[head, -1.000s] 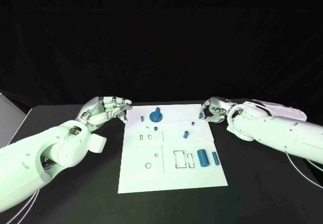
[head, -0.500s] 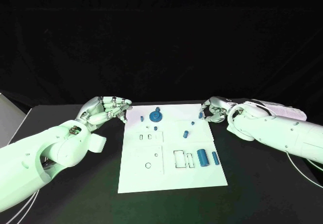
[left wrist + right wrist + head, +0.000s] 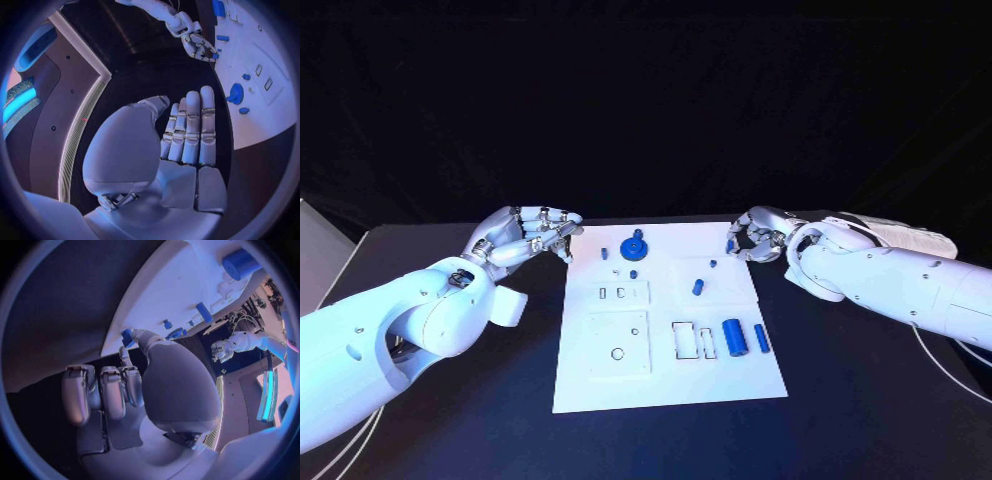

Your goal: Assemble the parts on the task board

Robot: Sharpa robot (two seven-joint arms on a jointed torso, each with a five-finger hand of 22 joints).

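head view, board: white board [image 3: 668,370] in the middle of the black table [image 3: 877,400], long side running away from the robot.
head view, parts: blue round part [image 3: 635,246] near the far edge; small peg [image 3: 698,287] mid-board; two cylinders [image 3: 734,339] and [image 3: 762,338] lying near the right edge, long axes running near-to-far.
head view, left hand: left hand [image 3: 528,236] just off the board's far left corner, fingers fairly straight, nothing seen in it.
head view, right hand: right hand [image 3: 760,237] at the far right corner, fingers curled; a small blue piece [image 3: 731,245] at its fingertips.
left wrist view: fingers [image 3: 190,131] lie side by side and fairly straight, nothing held; round part [image 3: 236,93] lies off to one side of them on the board.
right wrist view: thumb tip touches the small blue piece [image 3: 127,336] at the board edge; cannot tell if pinched or only touched. Other fingers [image 3: 100,392] curled together.
key relation: cylinders lie nearer the right arm, toward the robot from its hand; I judge the right hand better placed for them.
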